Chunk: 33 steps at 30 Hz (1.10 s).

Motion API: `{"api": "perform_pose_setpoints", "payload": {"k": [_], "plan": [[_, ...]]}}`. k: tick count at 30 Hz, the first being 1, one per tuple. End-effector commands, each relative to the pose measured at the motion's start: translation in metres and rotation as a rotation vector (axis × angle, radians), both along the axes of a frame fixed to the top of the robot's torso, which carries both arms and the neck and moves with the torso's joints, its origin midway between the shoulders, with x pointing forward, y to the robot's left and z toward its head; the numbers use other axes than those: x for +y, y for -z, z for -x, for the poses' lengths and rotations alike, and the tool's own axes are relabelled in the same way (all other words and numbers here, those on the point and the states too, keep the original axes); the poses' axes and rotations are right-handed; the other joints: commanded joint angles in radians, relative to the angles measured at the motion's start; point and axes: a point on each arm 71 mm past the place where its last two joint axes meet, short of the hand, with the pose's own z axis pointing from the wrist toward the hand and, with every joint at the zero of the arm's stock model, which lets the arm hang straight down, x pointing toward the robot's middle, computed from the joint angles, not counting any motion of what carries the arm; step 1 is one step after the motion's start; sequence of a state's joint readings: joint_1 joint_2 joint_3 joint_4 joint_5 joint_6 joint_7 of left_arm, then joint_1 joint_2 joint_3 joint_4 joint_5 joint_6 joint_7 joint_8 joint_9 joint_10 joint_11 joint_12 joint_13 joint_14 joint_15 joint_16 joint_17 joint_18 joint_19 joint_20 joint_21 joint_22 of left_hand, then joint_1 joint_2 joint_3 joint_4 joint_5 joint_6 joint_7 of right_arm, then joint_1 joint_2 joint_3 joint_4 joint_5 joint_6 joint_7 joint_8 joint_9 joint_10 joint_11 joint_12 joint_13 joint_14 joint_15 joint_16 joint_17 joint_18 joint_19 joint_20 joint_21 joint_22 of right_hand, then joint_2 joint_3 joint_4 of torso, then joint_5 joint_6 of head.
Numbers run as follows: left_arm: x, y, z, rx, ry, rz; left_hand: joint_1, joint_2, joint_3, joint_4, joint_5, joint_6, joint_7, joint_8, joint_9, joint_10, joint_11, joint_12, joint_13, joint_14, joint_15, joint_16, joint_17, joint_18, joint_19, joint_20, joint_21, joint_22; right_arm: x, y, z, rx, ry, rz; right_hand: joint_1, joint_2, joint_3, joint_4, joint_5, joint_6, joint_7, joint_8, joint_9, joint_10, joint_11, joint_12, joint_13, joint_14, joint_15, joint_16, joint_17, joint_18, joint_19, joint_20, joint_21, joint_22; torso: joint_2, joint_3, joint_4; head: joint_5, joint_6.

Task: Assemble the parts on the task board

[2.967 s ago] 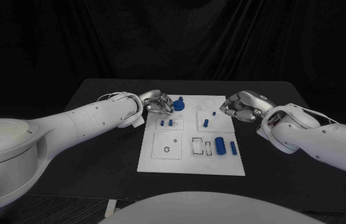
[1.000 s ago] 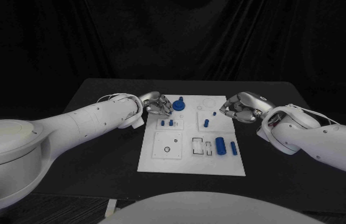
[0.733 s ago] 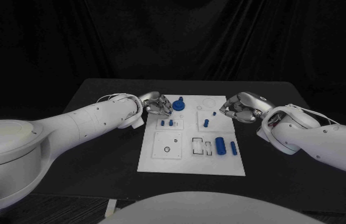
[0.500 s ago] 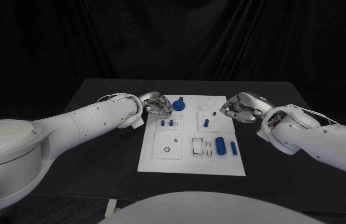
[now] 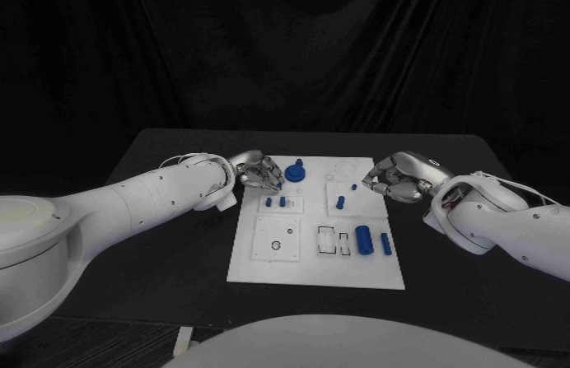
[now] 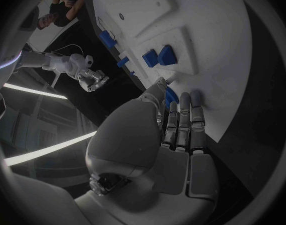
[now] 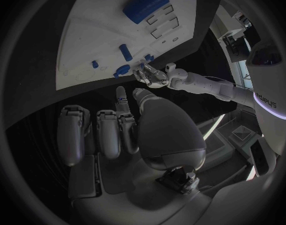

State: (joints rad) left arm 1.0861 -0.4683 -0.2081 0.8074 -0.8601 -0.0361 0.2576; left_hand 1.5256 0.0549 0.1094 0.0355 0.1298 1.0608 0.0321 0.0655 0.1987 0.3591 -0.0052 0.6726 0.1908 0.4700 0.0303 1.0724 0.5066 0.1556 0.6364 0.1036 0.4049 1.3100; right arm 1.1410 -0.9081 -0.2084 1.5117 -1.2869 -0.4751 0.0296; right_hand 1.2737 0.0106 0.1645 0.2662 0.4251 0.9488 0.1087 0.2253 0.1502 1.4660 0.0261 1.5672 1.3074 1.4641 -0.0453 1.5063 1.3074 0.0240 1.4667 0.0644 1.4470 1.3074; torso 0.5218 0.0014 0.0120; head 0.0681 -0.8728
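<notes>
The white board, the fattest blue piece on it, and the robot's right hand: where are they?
task board (image 5: 311, 271), head view, bare near edge.
fat blue cylinder (image 5: 363, 239), head view, its middle.
right hand (image 5: 398, 177), head view, its knuckles.

Flat black rectangular tabletop, seen from above against a dark curtain. A white rectangular task board lies directly on its middle, long side running away from the robot, with bare black surface on both sides. Small blue parts rest on the board, not on the tabletop itself.
</notes>
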Motion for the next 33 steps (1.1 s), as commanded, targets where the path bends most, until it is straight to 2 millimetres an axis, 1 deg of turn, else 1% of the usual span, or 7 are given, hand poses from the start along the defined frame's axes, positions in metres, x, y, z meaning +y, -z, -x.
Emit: {"api": "perform_pose_setpoints", "payload": {"k": [1, 14, 19, 25, 33], "plan": [[0.0, 0.0076, 0.0047, 0.037, 0.005, -0.017, 0.006, -0.001, 0.0, -0.004, 0.004, -0.003, 0.003, 0.002, 0.001, -0.006, 0.003, 0.005, 0.001, -0.007, -0.001, 0.002, 0.002, -0.014, -0.007, 0.003, 0.007, 0.026, -0.0008, 0.0019, 0.0, 0.016, 0.012, 0.009, 0.012, 0.0, 0.005, -0.003, -0.005, 0.001, 0.002, -0.006, 0.0, 0.105, 0.003, 0.004, 0.263, 0.074, 0.004, -0.003, 0.097, 0.011, 0.047, 0.002, -0.004, 0.217, 0.0, 0.0, 0.0001, 0.0, 0.0], [-0.0017, 0.0083, 0.0052, 0.042, 0.009, -0.016, 0.005, -0.002, -0.002, -0.005, 0.003, -0.001, 0.003, 0.003, 0.001, -0.007, 0.004, 0.006, 0.001, -0.007, -0.001, 0.001, 0.002, -0.014, -0.008, 0.003, 0.008, 0.026, -0.0005, 0.0026, -0.0001, 0.02, 0.012, 0.011, 0.013, 0.0, 0.005, -0.003, -0.006, 0.001, 0.002, -0.006, 0.0, 0.105, 0.003, 0.004, 0.263, 0.074, 0.004, -0.004, 0.096, 0.011, 0.047, 0.002, -0.005, 0.217, 0.0, 0.0002, -0.0001, 0.0, 0.0], [-0.0032, 0.0086, 0.0056, 0.044, 0.011, -0.016, 0.012, -0.005, -0.001, -0.014, 0.005, 0.004, 0.003, 0.006, 0.003, -0.006, 0.004, 0.01, 0.002, -0.006, -0.003, 0.0, 0.004, -0.014, -0.009, 0.002, 0.013, 0.026, -0.0005, 0.0027, 0.0, 0.022, 0.012, 0.012, 0.013, 0.0, 0.006, -0.003, -0.006, 0.002, 0.001, -0.006, 0.0, 0.105, 0.003, 0.004, 0.263, 0.074, 0.004, -0.004, 0.096, 0.011, 0.047, 0.002, -0.004, 0.217, 0.0, 0.0001, 0.0, -0.001, 0.0], [-0.0034, 0.0088, 0.0061, 0.044, 0.01, -0.016, 0.024, -0.009, 0.001, -0.029, 0.019, 0.015, 0.005, 0.014, 0.008, -0.002, 0.005, 0.017, 0.004, -0.002, -0.006, -0.002, 0.005, -0.013, -0.012, 0.0, 0.024, 0.027, -0.0011, 0.0026, 0.0002, 0.021, 0.013, 0.011, 0.013, 0.0, 0.006, -0.003, -0.006, 0.002, 0.001, -0.006, 0.0, 0.105, 0.003, 0.004, 0.263, 0.074, 0.004, -0.004, 0.096, 0.011, 0.047, 0.002, -0.004, 0.217, 0.0, 0.0, -0.0001, -0.003, 0.0], [-0.0027, 0.0076, 0.0072, 0.027, 0.013, -0.005, 0.026, -0.01, 0.001, -0.033, 0.027, 0.019, 0.007, 0.016, 0.01, 0.002, 0.007, 0.021, 0.005, 0.002, -0.008, -0.004, 0.005, -0.013, -0.013, -0.001, 0.031, 0.027, -0.0012, 0.0025, 0.0003, 0.02, 0.013, 0.011, 0.013, 0.0, 0.006, -0.003, -0.006, 0.002, 0.001, -0.006, 0.0, 0.105, 0.003, 0.004, 0.263, 0.074, 0.004, -0.004, 0.096, 0.011, 0.047, 0.002, -0.004, 0.217, 0.0, 0.0, -0.0001, -0.002, 0.0]]}}
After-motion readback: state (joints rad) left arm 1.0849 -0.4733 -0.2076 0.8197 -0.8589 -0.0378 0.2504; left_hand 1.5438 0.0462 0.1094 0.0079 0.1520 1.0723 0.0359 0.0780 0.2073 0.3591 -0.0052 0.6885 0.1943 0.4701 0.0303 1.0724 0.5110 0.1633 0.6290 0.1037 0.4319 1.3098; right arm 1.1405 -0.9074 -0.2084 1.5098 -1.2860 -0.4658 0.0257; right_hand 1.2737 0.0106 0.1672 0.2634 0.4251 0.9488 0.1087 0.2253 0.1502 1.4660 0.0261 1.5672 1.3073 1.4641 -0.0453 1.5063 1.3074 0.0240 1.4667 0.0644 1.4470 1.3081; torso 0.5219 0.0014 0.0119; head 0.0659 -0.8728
